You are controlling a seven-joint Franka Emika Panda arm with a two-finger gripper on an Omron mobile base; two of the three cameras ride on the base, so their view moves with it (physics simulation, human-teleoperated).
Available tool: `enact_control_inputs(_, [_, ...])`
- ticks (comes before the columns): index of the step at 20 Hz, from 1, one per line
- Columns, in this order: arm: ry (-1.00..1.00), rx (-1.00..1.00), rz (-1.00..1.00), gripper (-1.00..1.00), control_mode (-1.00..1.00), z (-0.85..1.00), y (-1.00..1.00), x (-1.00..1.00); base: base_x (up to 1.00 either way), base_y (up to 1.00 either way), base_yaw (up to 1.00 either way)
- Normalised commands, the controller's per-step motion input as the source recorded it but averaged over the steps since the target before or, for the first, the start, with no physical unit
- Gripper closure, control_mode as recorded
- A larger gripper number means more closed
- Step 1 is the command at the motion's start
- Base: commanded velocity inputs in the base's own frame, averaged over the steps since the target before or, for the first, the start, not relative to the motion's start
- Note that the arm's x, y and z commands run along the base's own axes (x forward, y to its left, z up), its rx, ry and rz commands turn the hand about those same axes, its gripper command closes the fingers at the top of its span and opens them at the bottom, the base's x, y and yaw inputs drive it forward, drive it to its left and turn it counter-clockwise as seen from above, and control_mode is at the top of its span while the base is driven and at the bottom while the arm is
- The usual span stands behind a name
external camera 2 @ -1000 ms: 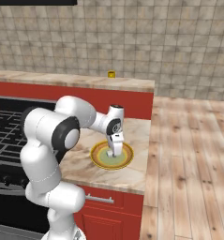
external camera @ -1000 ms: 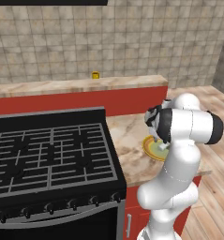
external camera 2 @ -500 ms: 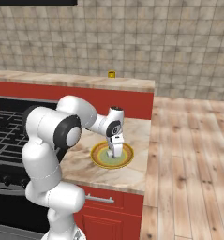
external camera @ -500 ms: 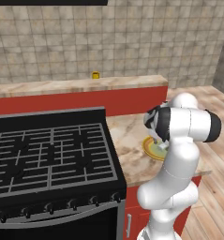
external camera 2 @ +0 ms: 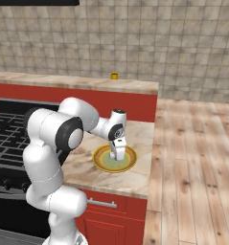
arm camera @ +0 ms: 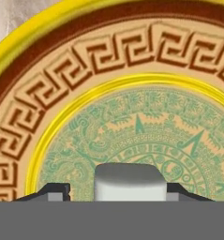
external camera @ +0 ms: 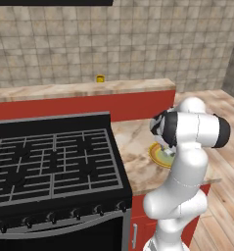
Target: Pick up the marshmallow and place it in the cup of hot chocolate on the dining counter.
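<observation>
A: What's in the left base view?
B: The cup of hot chocolate [external camera: 100,78] stands on the dining counter [external camera: 138,86], well apart from the arm. The yellow plate [external camera: 160,156] lies on the near counter beside the stove [external camera: 55,166].

A: And the right base view?
B: The gripper [external camera 2: 118,156] points down onto that plate [external camera 2: 102,162].

A: The hand view?
B: The marshmallow [arm camera: 130,182] sits on the plate's green centre, between the fingertips [arm camera: 55,191]. One tip seems to touch it, the other stands just off; whether they grip it I cannot tell. No readable writing, only a key-pattern border.
</observation>
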Motion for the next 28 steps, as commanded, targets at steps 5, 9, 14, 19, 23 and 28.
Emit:
enact_control_inputs(5, [-0.05, 0.0, 0.0, 1.0, -1.0, -0.66, -0.04, -0.36, 0.0, 0.0, 0.0])
enact_control_inputs(9, [-0.07, 0.0, 0.0, 1.0, -1.0, -0.6, -0.06, -0.3, 0.0, 0.0, 0.0])
enact_control_inputs(14, [-0.04, 0.0, 0.0, 1.0, -1.0, -0.44, -0.03, -0.38, 0.0, 0.0, 0.0])
enact_control_inputs(19, [-0.08, 0.04, 0.0, 1.0, -1.0, 0.12, 0.0, -0.35, 0.0, 0.0, 0.0])
enact_control_inputs(23, [-0.02, 0.0, 0.0, 1.0, -1.0, 0.74, 0.0, -0.14, 0.0, 0.0, 0.0])
enact_control_inputs(28, [0.01, 0.0, 0.0, 1.0, -1.0, 0.94, 0.0, -0.01, 0.0, 0.0, 0.0])
